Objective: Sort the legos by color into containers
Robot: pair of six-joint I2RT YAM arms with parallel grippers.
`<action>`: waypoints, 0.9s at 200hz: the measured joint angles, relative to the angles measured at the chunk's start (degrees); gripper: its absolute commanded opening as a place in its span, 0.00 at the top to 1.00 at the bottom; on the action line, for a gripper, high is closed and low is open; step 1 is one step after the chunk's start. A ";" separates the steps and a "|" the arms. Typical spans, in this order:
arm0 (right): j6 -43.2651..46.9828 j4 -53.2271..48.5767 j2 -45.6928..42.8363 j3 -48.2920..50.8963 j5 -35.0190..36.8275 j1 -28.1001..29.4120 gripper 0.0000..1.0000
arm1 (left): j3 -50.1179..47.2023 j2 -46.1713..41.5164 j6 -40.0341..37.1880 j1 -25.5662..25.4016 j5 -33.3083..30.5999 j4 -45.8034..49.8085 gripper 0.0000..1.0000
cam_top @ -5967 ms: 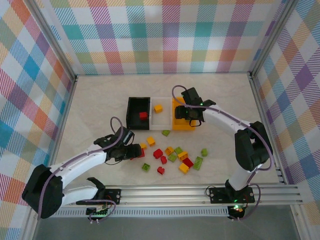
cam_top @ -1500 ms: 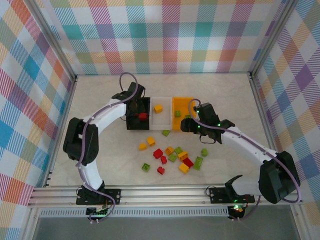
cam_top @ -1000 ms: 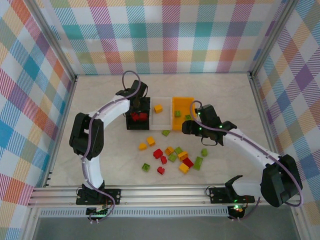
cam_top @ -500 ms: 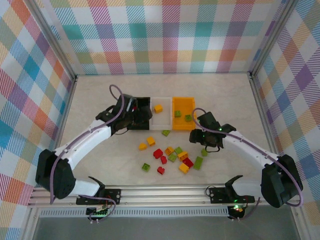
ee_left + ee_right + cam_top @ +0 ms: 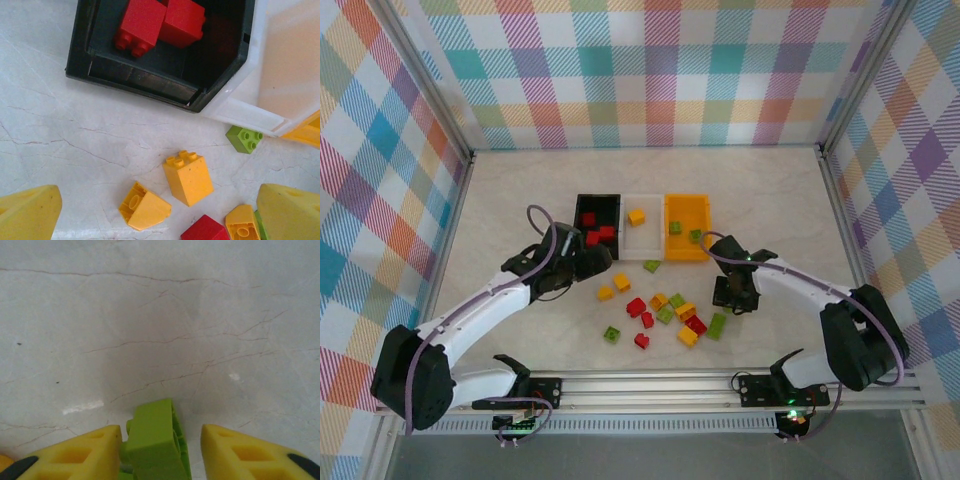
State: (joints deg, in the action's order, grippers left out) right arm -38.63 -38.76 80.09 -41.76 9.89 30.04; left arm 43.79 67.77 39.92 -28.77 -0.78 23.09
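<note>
Marble table (image 5: pixel 520 200) inside plaid walls (image 5: pixel 650 80), left gripper (image 5: pixel 160 215) wide apart above two orange-yellow legos (image 5: pixel 187 177) beside black bin (image 5: pixel 145 82), right gripper (image 5: pixel 160 450) fingers apart around green lego (image 5: pixel 156 432), not yet clamped

Left arm stretched forward, left gripper (image 5: pixel 592 263) jaws spread wide. Right arm bent inward, right gripper (image 5: pixel 160 452) pointed down — jaws narrower, not closed.

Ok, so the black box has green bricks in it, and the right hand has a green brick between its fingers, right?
Not quite. The black box holds red bricks, not green ones; the left wrist view shows them lying inside it. The rest is right: the right hand has a green brick between its fingers, as the right wrist view shows.
</note>
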 measured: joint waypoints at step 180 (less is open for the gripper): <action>9.16 4.55 27.43 -41.79 0.46 -1.22 0.72 | -8.26 -13.57 -0.28 1.99 2.93 5.09 0.00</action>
State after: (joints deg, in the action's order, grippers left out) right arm -29.47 -34.22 107.53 -83.55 10.35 28.82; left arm 35.53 54.19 39.64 -26.79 2.15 28.18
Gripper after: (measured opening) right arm 0.264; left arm 0.997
